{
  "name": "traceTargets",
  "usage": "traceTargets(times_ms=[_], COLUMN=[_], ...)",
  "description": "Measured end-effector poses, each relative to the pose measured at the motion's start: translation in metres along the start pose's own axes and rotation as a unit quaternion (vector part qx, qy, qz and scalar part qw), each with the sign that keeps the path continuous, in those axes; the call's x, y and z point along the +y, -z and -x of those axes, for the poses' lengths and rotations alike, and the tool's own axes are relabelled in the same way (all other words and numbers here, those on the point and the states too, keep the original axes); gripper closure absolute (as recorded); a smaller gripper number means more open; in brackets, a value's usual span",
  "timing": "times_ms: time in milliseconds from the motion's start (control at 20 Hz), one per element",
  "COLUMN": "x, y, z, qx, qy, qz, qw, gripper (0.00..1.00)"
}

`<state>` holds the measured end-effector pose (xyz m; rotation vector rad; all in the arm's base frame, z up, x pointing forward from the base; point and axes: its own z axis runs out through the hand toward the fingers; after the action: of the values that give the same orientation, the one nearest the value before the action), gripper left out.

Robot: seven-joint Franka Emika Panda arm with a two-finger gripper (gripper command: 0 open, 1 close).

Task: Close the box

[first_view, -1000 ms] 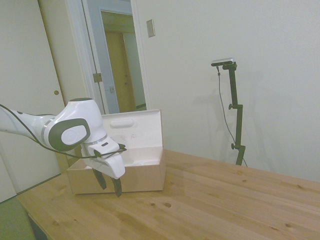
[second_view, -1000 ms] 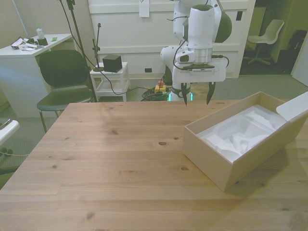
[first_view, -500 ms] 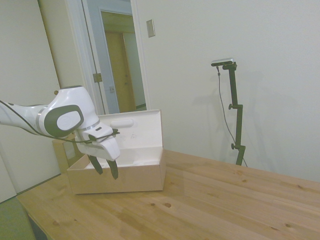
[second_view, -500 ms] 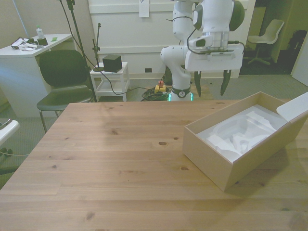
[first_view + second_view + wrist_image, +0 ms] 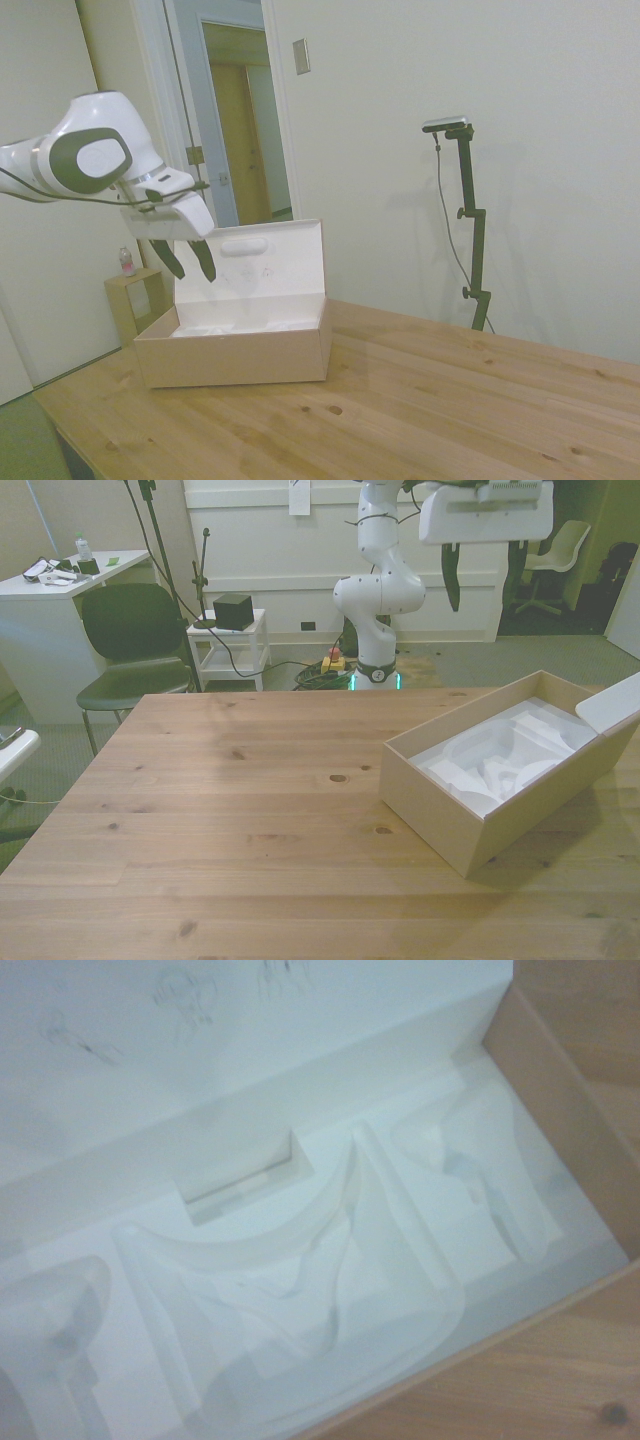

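A: Starting at the left of the side view, what is the gripper (image 5: 185, 258) doing?

B: It is hanging in the air with its two dark fingers (image 5: 204, 262) spread apart and pinching nothing. They are pointing down and slightly toward the lid (image 5: 262, 261).

A: And the box (image 5: 240, 352) relative to those jaws?

B: It is sitting below them and a little past them on the wooden table (image 5: 420, 400). Its lid is standing upright just beyond the fingertips, showing its white lining and an oval raised mark (image 5: 243, 245).

A: Is anything showing behind the jaws there?

B: A small wooden stand (image 5: 127, 300) with a bottle (image 5: 126, 262) on top is standing on the floor beyond the box. The front view is not showing it.

A: What is the front view adding?

B: The gripper (image 5: 482, 577) is hovering high, fingers wide, and the box (image 5: 470, 820) is lying below the jaws and nearer the camera. Only a corner of the lid (image 5: 612, 702) is showing at the front view's right edge.

A: And the wrist view?

B: It is looking straight down into the box (image 5: 560, 1110), where a moulded white insert (image 5: 330, 1290) with curved recesses is filling the inside, somewhat blurred.
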<state>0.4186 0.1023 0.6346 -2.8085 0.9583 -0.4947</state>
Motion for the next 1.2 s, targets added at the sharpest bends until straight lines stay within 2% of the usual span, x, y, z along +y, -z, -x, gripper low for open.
traceTargets(times_ms=[250,450,750,1000,1200], x=[-0.024,-0.051,-0.094,-0.116,-0.140], y=[0.043,0.053,0.051,0.050,0.032], z=[-0.005,-0.011,-0.016,-0.037,-0.058], qx=[0.030,0.063,0.102,0.099,0.100], qy=[0.018,0.049,0.112,0.131,0.139], qz=[-0.023,-0.023,-0.056,-0.079,-0.093], qw=[0.9991,0.9965,0.9869,0.9833,0.9809], gripper=[0.00,0.00,0.00,0.00,0.00])
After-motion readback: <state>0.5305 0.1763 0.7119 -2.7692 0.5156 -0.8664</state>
